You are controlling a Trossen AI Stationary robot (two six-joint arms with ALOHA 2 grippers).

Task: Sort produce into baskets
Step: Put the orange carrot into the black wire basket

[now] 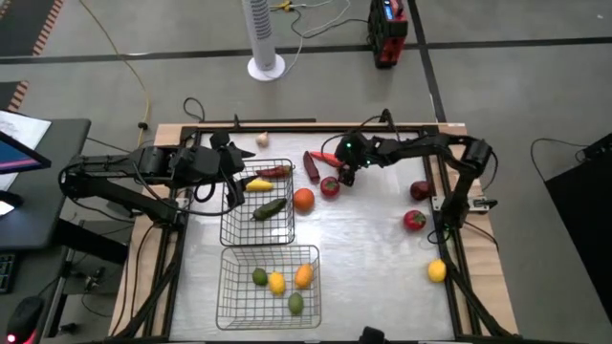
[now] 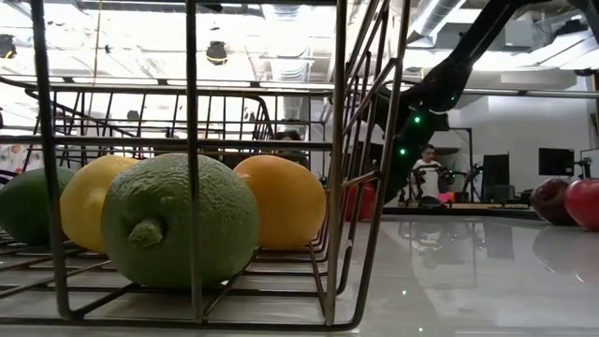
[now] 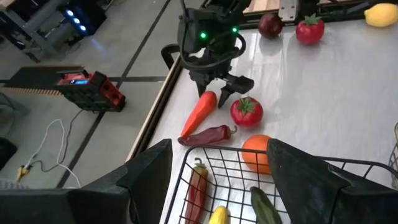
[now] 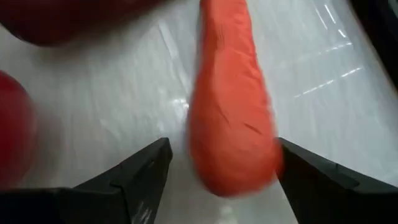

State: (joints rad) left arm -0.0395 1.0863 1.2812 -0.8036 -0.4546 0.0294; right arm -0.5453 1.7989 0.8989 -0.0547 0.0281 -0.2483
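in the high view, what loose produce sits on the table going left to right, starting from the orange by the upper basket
orange → tomato → second tomato → dark red fruit → lemon

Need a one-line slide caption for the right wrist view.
Right gripper, fingers open, straddles the thick end of a matte orange toy carrot lying on the glossy white table.

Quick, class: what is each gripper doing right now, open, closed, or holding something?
Left gripper: open, empty, over the far basket.
Right gripper: open, fingers either side of the carrot, not closed on it.
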